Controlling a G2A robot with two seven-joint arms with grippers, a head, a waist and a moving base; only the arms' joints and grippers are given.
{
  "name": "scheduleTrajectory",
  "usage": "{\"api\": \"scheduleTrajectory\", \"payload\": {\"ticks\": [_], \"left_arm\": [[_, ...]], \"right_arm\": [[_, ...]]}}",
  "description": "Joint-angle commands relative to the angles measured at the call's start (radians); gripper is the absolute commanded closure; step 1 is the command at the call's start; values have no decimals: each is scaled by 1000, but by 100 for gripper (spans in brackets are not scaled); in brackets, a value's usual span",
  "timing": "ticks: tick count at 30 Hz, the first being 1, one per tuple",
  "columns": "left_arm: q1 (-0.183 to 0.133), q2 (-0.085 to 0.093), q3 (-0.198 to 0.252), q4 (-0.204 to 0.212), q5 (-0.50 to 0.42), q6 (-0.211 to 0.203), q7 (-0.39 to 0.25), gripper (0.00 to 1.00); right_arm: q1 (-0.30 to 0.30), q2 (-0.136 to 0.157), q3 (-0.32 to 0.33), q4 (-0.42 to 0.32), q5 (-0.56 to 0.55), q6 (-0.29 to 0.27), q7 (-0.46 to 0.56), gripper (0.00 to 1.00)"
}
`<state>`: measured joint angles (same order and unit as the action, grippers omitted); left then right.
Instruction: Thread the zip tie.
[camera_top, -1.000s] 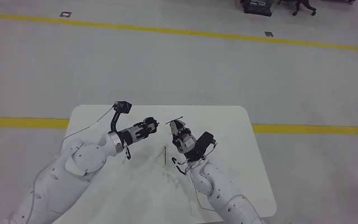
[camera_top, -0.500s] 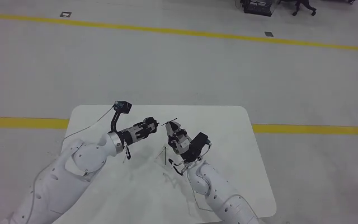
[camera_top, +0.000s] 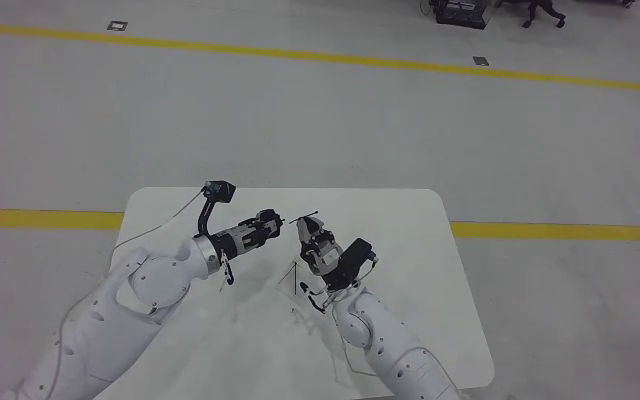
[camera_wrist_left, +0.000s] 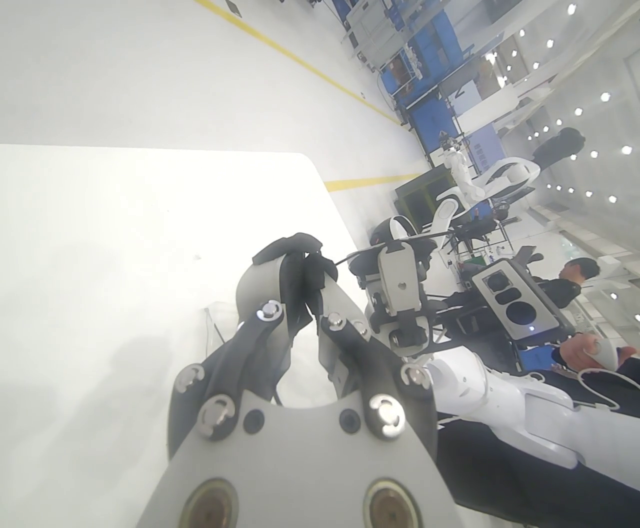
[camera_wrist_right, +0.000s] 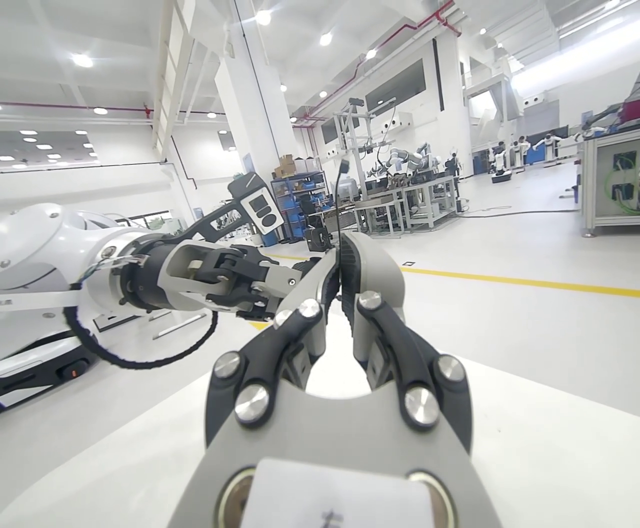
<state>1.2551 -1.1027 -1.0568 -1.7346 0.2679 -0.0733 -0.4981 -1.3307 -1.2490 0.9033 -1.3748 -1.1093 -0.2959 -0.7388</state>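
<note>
Above the white tabletop (camera_top: 400, 215), mid-frame, the right gripper (camera_top: 304, 228), pinched tight on the black zip tie (camera_top: 311, 214), has slid left. The tie's end now nearly meets the left gripper (camera_top: 276, 221), whose fingers are together, contents unclear. Threading looks close.

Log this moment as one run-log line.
right gripper: shut on zip tie, above table | left gripper: shut, tip facing tie's end, contact unclear | threading: not seen done
</note>
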Motion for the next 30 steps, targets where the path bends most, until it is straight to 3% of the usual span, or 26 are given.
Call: {"api": "scheduleTrajectory", "payload": {"ticks": [1, 30], "left_arm": [[0, 0, 0, 0, 0, 0, 0, 100], [0, 0, 0, 0, 0, 0, 0, 100]], "right_arm": [[2, -2, 0, 3, -2, -1, -2, 100], [20, -39, 11, 53, -27, -17, -10, 100]]}}
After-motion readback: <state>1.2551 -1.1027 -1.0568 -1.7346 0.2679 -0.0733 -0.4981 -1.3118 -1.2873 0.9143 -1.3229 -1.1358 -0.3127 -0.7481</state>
